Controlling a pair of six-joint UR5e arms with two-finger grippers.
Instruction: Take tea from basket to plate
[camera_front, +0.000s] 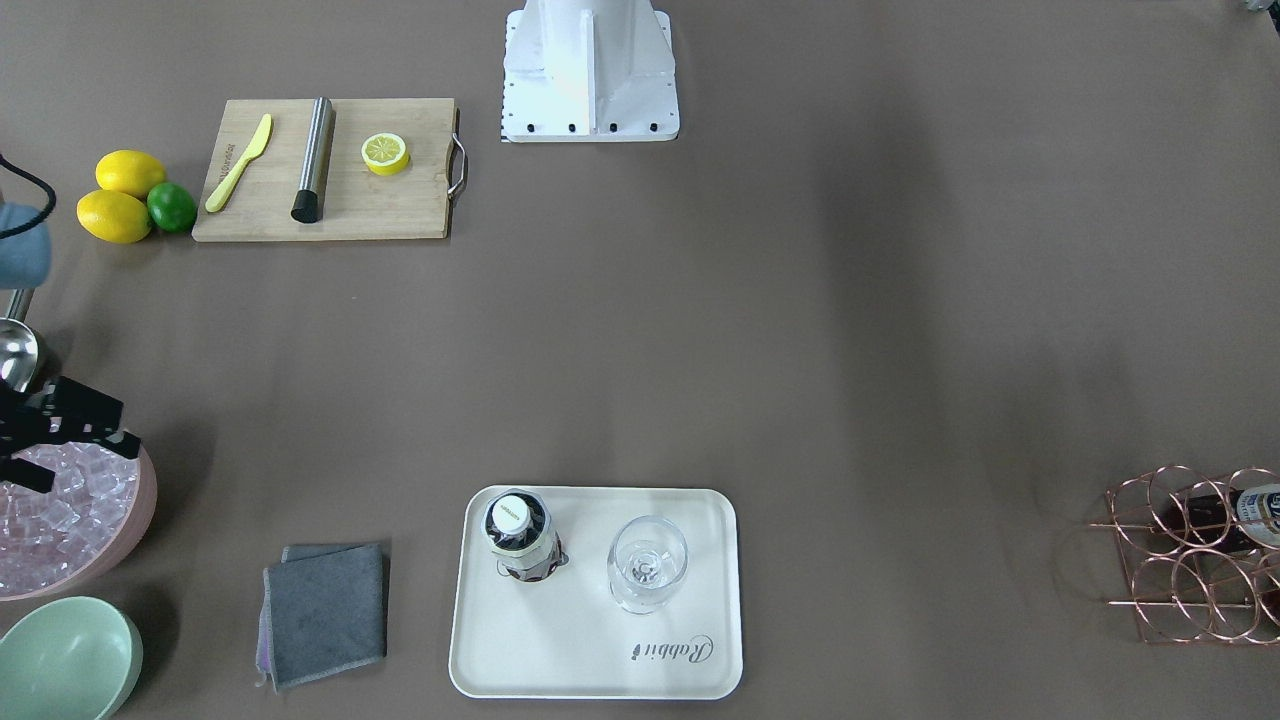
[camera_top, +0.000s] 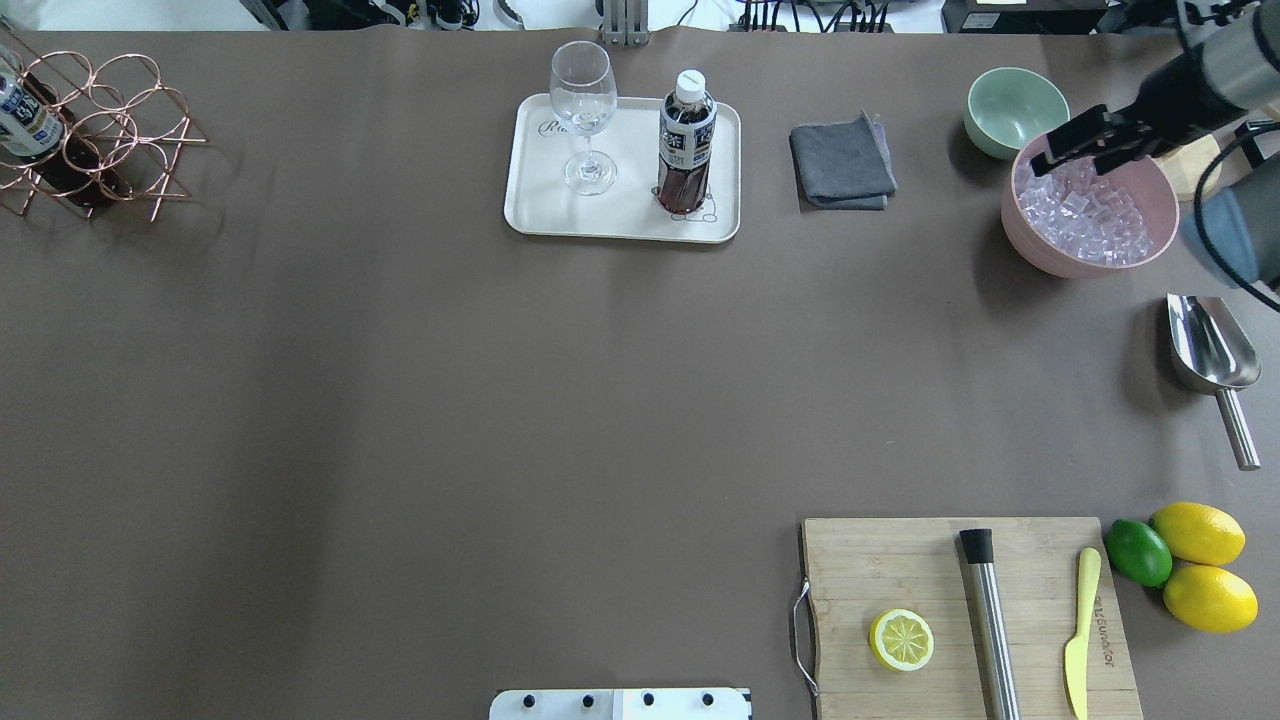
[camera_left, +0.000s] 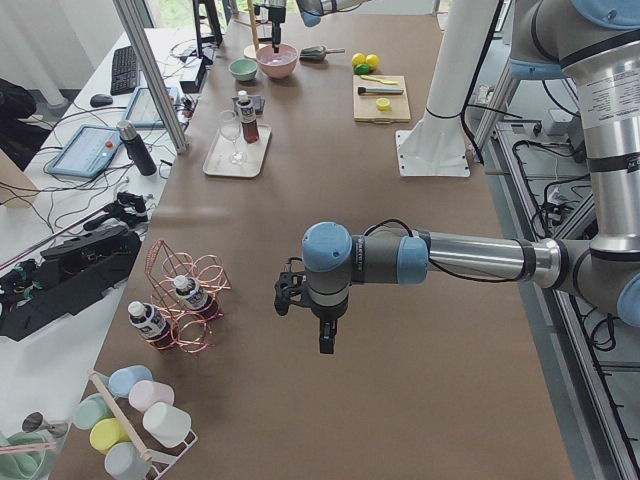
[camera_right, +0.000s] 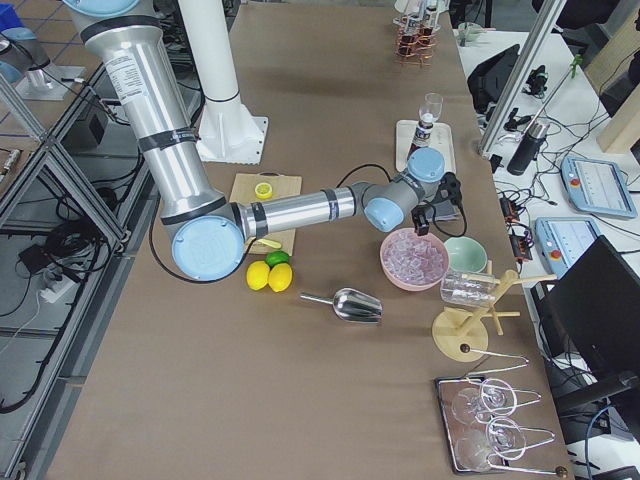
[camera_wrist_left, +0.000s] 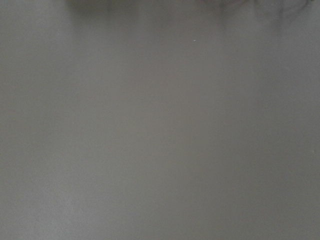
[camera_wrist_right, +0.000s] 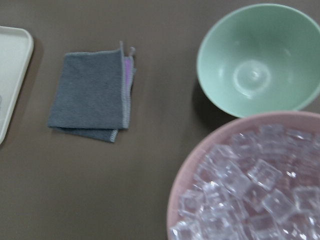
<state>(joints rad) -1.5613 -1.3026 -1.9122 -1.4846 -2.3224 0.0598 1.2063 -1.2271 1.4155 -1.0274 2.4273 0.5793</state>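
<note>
One tea bottle (camera_top: 686, 140) stands upright on the cream-white plate (camera_top: 620, 228), next to a clear glass (camera_top: 583, 120); both also show in the front view, the bottle (camera_front: 520, 535) on the plate (camera_front: 600, 680). The copper wire basket (camera_top: 110, 135) at the far left holds another tea bottle (camera_top: 22, 115); the exterior left view shows two bottles (camera_left: 150, 320) in it. My right gripper (camera_top: 1078, 152) hangs open and empty over the pink bowl of ice (camera_top: 1090, 215). My left gripper (camera_left: 326, 338) shows only in the exterior left view, above bare table near the basket; I cannot tell if it is open or shut.
A pale green bowl (camera_top: 1010, 105) stands beside the pink bowl, and a folded grey cloth (camera_top: 842, 160) lies between plate and pink bowl. A metal scoop (camera_top: 1210, 365) is at the right edge. A cutting board (camera_top: 960, 620) with half lemon, muddler and knife, plus lemons and a lime (camera_top: 1137, 551), sits near me.
</note>
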